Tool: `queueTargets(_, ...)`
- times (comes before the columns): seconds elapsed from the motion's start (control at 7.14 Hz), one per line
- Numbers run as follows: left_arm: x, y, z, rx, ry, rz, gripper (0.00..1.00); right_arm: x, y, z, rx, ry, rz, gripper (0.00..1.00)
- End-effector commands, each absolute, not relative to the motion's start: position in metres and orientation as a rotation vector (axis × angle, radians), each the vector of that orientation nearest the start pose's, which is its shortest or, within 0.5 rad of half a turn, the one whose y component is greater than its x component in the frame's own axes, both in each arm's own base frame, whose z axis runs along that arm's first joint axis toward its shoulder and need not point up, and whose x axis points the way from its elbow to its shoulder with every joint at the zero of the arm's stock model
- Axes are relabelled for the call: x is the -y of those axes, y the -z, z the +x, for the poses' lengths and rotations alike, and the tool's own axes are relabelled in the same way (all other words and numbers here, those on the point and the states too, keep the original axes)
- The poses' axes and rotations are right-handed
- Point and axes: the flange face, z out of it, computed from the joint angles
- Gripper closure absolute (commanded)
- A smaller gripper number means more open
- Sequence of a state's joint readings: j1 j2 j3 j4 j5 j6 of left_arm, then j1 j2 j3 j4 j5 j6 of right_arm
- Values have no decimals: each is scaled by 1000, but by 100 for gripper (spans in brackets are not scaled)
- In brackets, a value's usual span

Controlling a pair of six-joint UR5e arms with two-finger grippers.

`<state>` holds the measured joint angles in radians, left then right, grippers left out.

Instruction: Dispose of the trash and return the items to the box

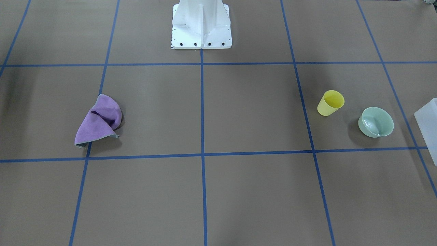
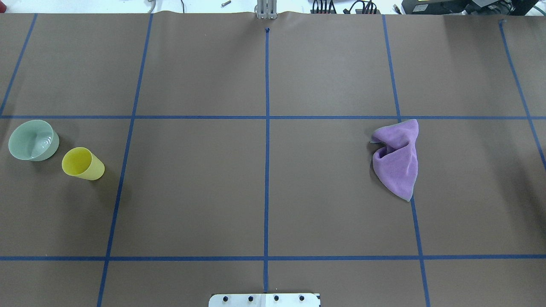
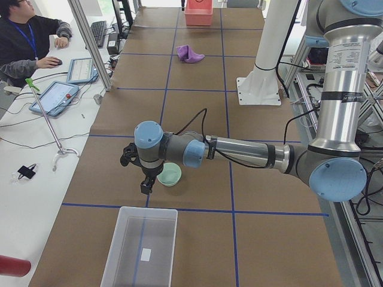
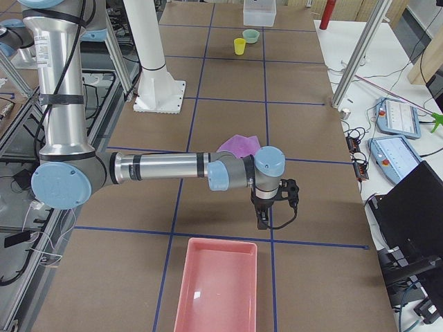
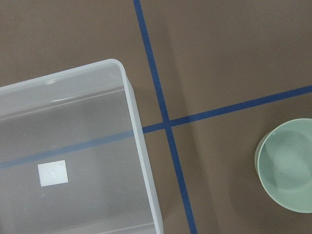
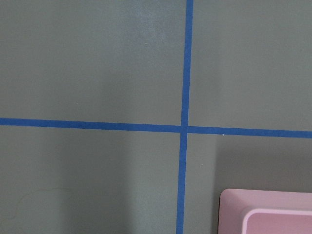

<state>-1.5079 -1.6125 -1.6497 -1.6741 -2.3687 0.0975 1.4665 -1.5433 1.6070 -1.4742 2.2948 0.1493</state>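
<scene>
A crumpled purple cloth [image 2: 396, 160] lies on the brown table; it also shows in the front view [image 1: 99, 121]. A yellow cup [image 2: 83, 163] stands beside a pale green bowl [image 2: 33, 140] at the other end. A clear plastic box [image 3: 140, 248] stands near the bowl [image 3: 170, 174]. A pink tray [image 4: 218, 287] sits at the table's right end. My left gripper [image 3: 145, 186] hangs above the table between bowl and clear box. My right gripper [image 4: 261, 220] hangs between the cloth [image 4: 239, 145] and the pink tray. Both are open.
Blue tape lines grid the table. The white robot base [image 1: 201, 24] stands at the table's middle edge. The left wrist view shows the clear box's corner [image 5: 124, 78] and the bowl [image 5: 287, 170]; the right wrist view shows the tray's corner [image 6: 268, 212]. An operator [image 3: 30, 42] sits at a side desk.
</scene>
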Motion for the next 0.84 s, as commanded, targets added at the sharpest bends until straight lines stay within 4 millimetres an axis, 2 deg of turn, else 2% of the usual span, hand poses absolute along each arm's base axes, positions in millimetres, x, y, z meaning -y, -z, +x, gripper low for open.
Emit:
queueTargets(0.0, 519, -583, -29, -798, -246, 232, 2, 518, -620, 13, 736, 14, 61, 0)
queueTargets(0.28, 519, -576, -29, -791, -250, 242, 2, 514, -624, 14, 732, 22, 58, 0)
queueTargets(0.42, 519, -577, -30, -785, -249, 241, 2, 517, -617, 14, 733, 30, 84, 0)
queueTargets(0.56, 524, -569, -30, -784, -253, 256, 2, 521, -611, 14, 736, 36, 109, 0)
queueTargets(0.7, 533, -553, -30, -784, -265, 286, 2, 525, -601, 13, 739, 53, 170, 0)
